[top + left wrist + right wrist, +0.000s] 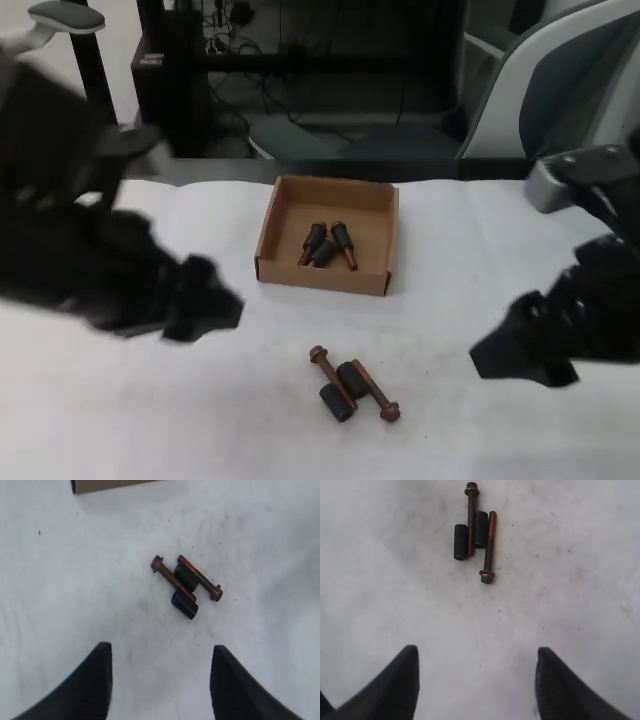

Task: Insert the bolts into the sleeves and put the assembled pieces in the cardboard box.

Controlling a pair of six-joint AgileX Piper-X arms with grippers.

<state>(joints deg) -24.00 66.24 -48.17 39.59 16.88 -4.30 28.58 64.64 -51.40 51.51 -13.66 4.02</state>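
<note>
— Fingers [95, 680] of left gripper [160, 650] and right gripper [476, 651] are hanging spread, empty. Bolts [378, 397] and sleeves [338, 402] are lying touching, before the box [320, 283].
— I'm thinking: pinch the outer bolt's head end, sparing neighbours.

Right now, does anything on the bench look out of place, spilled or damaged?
Nothing stands out. Two bolts and two sleeves lie loose, close together, on the bench in front of the cardboard box, not yet joined; the assembled pieces lie inside the box. I see no damage.
</note>
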